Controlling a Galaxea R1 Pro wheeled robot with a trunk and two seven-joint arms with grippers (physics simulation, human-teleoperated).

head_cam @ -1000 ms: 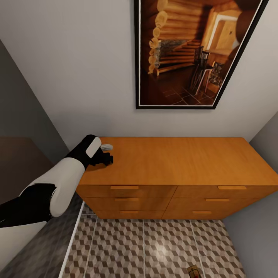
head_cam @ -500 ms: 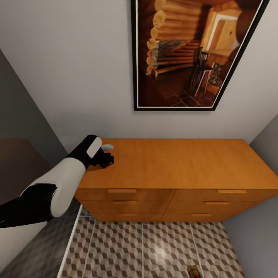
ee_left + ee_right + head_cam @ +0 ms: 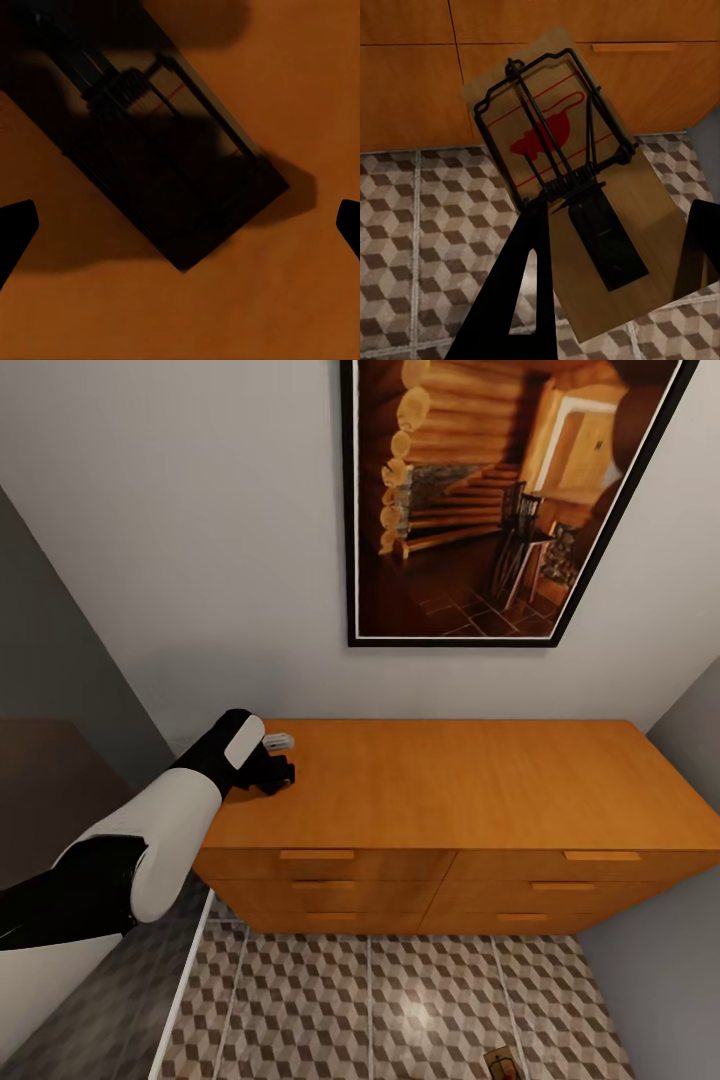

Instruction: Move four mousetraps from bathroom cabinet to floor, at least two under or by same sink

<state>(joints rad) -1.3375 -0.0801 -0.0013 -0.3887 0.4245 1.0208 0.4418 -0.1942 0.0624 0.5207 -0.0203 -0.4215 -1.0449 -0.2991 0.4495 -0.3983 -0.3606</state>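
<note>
A large framed picture (image 3: pixel 505 500) with a thin black frame hangs on the pale wall (image 3: pixel 200 540); it shows a log-cabin interior with a staircase and warm brown floor. Left of the picture and lower, a darker grey wall panel (image 3: pixel 50 660) slants inward, with a dark brown surface (image 3: pixel 45 780) just below that.

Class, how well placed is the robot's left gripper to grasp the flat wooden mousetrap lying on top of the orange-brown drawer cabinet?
Probably yes. In the wrist view the left gripper hangs above the shadowed mousetrap on the cabinet top, fingertips spread either side and nothing between. The trap lies skewed to the fingers, so a turn might help.
</note>
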